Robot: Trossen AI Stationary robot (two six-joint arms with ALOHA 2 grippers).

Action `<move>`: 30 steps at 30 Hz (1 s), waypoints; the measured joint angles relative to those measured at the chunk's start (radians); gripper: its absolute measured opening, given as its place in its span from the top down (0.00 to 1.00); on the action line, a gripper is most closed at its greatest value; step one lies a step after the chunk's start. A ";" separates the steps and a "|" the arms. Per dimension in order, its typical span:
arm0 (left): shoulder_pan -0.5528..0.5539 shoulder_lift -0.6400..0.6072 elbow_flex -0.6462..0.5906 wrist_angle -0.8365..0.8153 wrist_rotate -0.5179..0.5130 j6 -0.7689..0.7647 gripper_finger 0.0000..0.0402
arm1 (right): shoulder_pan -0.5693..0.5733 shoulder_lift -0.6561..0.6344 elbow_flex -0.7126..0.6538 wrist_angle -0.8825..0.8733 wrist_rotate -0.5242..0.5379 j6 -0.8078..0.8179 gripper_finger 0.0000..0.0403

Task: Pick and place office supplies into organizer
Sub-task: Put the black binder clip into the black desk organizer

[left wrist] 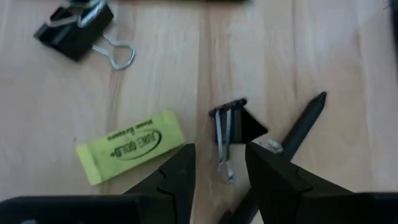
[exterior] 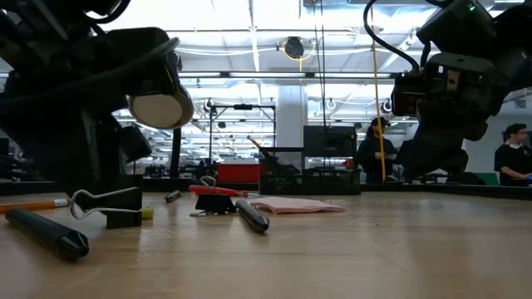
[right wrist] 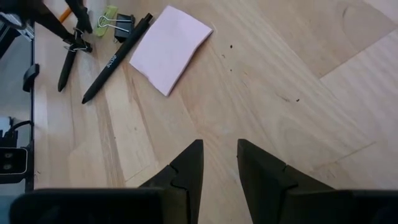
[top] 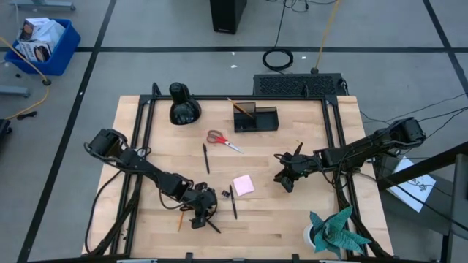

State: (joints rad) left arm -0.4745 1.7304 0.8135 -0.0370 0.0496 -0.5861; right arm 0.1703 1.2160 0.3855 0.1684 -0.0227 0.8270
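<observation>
My left gripper (top: 202, 218) (left wrist: 221, 152) is open and low over the near left of the table. Its fingers stand on either side of the wire handles of a small black binder clip (left wrist: 231, 127), which lies on the wood. A yellow-green eraser (left wrist: 130, 147), a second binder clip (left wrist: 78, 31) and a black pen (left wrist: 301, 127) lie close by. My right gripper (top: 284, 181) (right wrist: 221, 146) hangs open above bare wood at mid right. The pink sticky-note pad (top: 243, 184), another pen (top: 232, 201), a third pen (top: 206, 157), the red-handled scissors (top: 223, 140) and an orange pencil (top: 180, 219) lie flat. The black organizer (top: 256, 117) stands at the far edge.
A rounded black object (top: 183, 104) stands at the far left of the table, and a teal paper plant (top: 336, 230) at the near right corner. Bare wood lies between the pad and the right gripper. People sit in the room beyond the table.
</observation>
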 joint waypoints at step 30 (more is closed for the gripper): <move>0.136 -0.198 0.001 -0.043 -0.033 -0.123 0.99 | -0.001 0.000 0.000 0.031 0.026 -0.002 0.78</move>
State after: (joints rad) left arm -0.3383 1.5328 0.8146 -0.0795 0.0165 -0.7087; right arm 0.1696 1.2160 0.3851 0.1992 0.0032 0.8252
